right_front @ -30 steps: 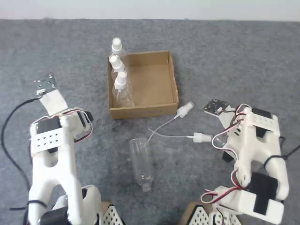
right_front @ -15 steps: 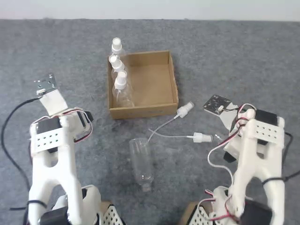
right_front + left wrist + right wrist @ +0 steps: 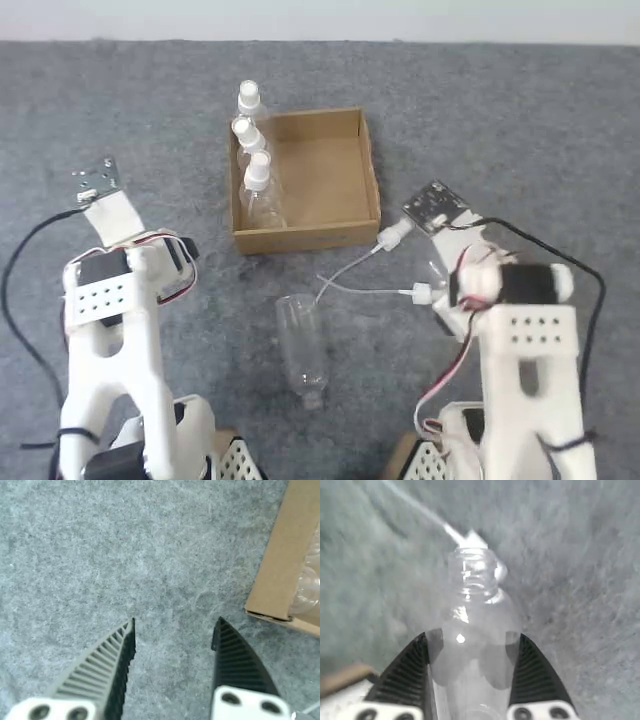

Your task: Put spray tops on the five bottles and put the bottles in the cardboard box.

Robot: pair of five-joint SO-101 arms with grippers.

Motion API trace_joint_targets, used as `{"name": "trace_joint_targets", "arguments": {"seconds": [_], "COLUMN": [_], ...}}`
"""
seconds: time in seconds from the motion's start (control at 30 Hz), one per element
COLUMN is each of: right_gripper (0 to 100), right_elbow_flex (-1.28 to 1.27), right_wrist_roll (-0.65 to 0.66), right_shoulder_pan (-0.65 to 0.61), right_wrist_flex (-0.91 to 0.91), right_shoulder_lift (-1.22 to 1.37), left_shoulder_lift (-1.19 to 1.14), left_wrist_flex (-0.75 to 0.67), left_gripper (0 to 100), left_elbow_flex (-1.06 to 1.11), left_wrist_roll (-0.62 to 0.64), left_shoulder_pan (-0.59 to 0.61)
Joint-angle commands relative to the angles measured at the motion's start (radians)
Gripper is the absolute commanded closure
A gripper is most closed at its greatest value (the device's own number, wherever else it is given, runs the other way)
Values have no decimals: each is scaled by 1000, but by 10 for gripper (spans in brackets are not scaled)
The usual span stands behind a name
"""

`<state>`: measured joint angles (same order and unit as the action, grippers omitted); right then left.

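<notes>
At the right side of the grey table [image 3: 520, 120], the right claw [image 3: 472, 638] was clamped on a clear bottle [image 3: 470, 625], one finger against each flank of its body. The bottle's threaded neck was bare and pointed away from the wrist toward a white spray top [image 3: 471, 539] lying on the table just past the mouth. Whether the two touched could not be told. In the high view that spray top lay right in front of the right arm, its thin tube running off toward the middle of the table. A second spray top [image 3: 396, 234] lay near the front right corner of the cardboard box [image 3: 368, 170], its tube curving toward the first one's tube.

The box sat mid-table. Three bottles with tops fitted stood in a row along its left wall: the nearest bottle [image 3: 260, 192], the middle bottle [image 3: 244, 136] and the farthest bottle [image 3: 248, 100]. The farthest stood at the back corner, and it was unclear whether it was inside. An uncapped bottle [image 3: 302, 345] lay on its side in front of the box, mouth toward the arms.

The left claw [image 3: 175, 624] hung wide open and empty over bare table, near a corner of the box.
</notes>
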<state>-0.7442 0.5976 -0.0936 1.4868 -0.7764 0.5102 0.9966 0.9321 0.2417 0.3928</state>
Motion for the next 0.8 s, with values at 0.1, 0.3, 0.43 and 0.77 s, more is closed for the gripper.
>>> {"name": "trace_joint_targets", "arguments": {"seconds": [0.1,0.3,0.43,0.77], "right_gripper": [992,992,992,992], "right_elbow_flex": [17,17,17,-46], "right_wrist_roll": [-351,-436,-436,-493], "right_shoulder_pan": [-251,-228,-226,-76], "right_wrist_flex": [-1,-76,-82,-214], "right_shoulder_lift": [-168,-243,-288,-328], "left_shoulder_lift": [11,11,12,12], "left_wrist_flex": [-31,-29,-28,-28], "left_gripper": [765,765,765,765], "left_elbow_flex": [-7,-7,-7,-12], "left_wrist_roll": [2,5,5,8], "left_shoulder_pan": [2,2,2,2]}}
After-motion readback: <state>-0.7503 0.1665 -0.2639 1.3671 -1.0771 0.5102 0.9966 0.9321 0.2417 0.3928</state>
